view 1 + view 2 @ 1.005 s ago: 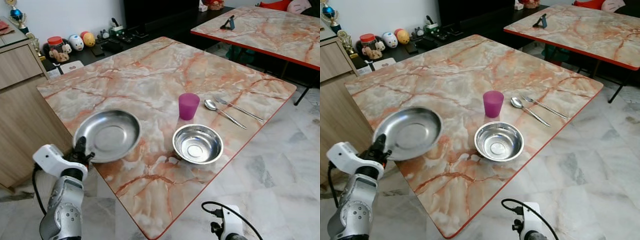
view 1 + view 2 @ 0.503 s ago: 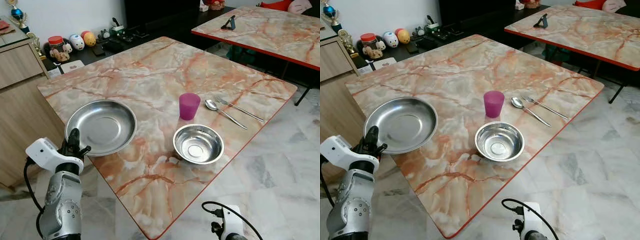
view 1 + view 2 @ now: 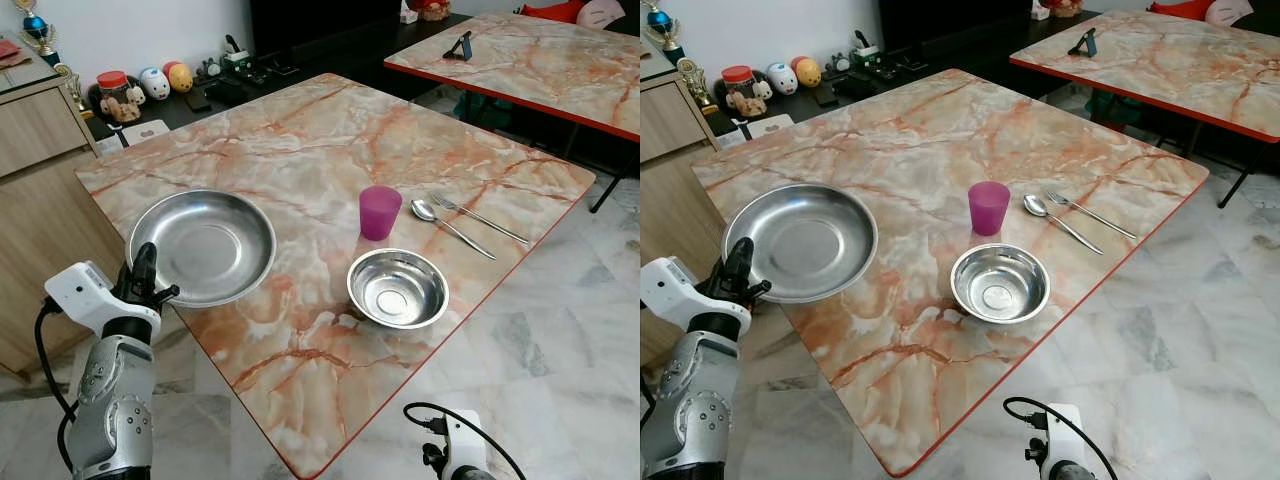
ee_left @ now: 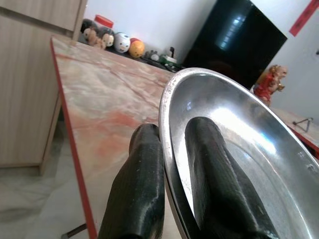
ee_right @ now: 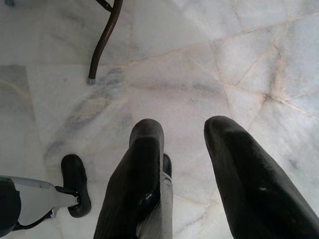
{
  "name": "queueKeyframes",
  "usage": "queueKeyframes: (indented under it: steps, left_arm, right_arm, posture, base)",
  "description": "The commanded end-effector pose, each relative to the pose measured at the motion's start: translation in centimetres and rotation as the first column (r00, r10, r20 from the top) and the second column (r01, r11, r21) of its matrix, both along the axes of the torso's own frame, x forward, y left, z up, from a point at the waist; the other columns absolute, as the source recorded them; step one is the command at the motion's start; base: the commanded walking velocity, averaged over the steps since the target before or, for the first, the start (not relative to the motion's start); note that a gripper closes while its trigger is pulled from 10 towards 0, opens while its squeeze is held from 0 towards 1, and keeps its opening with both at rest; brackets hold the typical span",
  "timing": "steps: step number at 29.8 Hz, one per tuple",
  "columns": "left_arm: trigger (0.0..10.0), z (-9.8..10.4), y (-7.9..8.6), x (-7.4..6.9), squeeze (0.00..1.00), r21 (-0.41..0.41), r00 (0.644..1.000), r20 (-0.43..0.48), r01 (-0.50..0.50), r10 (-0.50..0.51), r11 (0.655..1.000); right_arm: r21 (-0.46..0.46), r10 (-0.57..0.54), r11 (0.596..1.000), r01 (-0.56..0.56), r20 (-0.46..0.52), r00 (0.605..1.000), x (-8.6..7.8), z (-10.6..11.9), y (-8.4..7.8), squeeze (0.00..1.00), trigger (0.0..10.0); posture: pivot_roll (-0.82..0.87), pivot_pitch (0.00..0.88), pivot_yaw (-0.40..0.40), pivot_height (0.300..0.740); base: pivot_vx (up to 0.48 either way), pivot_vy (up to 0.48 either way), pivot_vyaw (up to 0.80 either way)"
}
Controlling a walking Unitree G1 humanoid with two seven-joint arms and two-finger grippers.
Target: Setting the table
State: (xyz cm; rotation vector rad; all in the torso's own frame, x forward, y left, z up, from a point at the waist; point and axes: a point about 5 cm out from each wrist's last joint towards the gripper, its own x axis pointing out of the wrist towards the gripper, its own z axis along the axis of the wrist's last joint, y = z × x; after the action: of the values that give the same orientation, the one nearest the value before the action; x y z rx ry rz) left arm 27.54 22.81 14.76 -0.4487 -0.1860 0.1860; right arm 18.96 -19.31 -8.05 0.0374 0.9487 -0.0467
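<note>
In the left wrist view we see the left gripper [image 4: 172, 199] with its jaws closed on the rim of the steel plate [image 3: 205, 245], one black finger under the lip and one inside the dish. In the head views that grip sits at the plate's near-left edge, in the lower left of the frame, and the plate is held over the left edge of the desk [image 3: 300, 130], lifted off the marble. We judge the step in hand to be placing the plate as part of the setting; the next move calls for carrying the raised plate over the table and lowering it before letting go of the rim. Toward the centre right stand the purple cup [image 3: 379, 212], the steel bowl [image 3: 397, 288] just in front of it, and the spoon [image 3: 445, 224] and fork [image 3: 480, 218] side by side further right. The wrist view gives the pinch on the rim, which the head views leave small; the head views give the layout. The right gripper [image 5: 192, 164] hangs idle over the floor [image 5: 199, 64], jaws apart and empty.
</note>
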Motion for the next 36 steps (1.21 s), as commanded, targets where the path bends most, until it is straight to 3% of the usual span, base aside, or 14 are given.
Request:
queueKeyframes:
  steps: [1, 12, 21, 26, 32, 36]
  left_arm:
    - [10.0, 0.7, 0.2, -0.2, 0.00, 0.033, 1.000, 0.026, 0.001, -0.002, 0.999]
    - [10.0, 0.1, -0.4, -0.3, 0.00, -0.081, 1.000, 0.012, 0.015, -0.014, 0.997]
    - [10.0, -0.1, -0.6, -0.3, 0.00, -0.118, 0.999, 0.001, 0.037, -0.037, 0.992]
    - [10.0, 0.0, -0.9, -0.3, 0.00, -0.062, 0.998, -0.008, 0.067, -0.068, 0.996]
    - [10.0, 0.2, -1.9, 0.0, 0.00, 0.086, 0.988, -0.040, 0.155, -0.152, 0.984]
    - [10.0, 0.0, -2.1, -0.1, 0.00, 0.085, 0.986, -0.051, 0.164, -0.160, 0.983]
  right_arm:
    - [-0.004, -0.005, 1.000, 0.005, 0.004, 1.000, 0.1, 0.1, -0.1, 0.00, 10.0]
    - [0.000, -0.003, 1.000, 0.003, 0.003, 1.000, 0.1, 0.1, -0.1, 0.00, 10.0]
    - [0.005, 0.000, 1.000, 0.000, 0.001, 1.000, 0.1, 0.0, -0.1, 0.00, 10.0]
    - [0.007, 0.003, 1.000, -0.003, 0.000, 1.000, 0.1, 0.0, 0.0, 0.00, 10.0]
    - [0.008, 0.009, 1.000, -0.009, -0.002, 1.000, 0.1, 0.0, 0.0, 0.00, 10.0]
    - [0.009, 0.011, 1.000, -0.011, -0.004, 1.000, 0.0, 0.0, 0.0, 0.00, 10.0]
  posture:
    - [-0.02, 0.000, 0.002, 0.707]
    - [-0.02, 0.000, 0.001, 0.707]
    - [-0.02, 0.000, 0.004, 0.707]
    - [-0.02, 0.000, 0.004, 0.707]
    - [-0.02, 0.000, 0.005, 0.707]
    - [-0.02, 0.000, 0.006, 0.707]
  base:
    - [0.000, 0.000, 0.00]
    - [0.000, 0.000, 0.00]
    - [0.000, 0.000, 0.00]
    - [0.000, 0.000, 0.00]
    - [0.000, 0.000, 0.00]
    - [0.000, 0.000, 0.00]
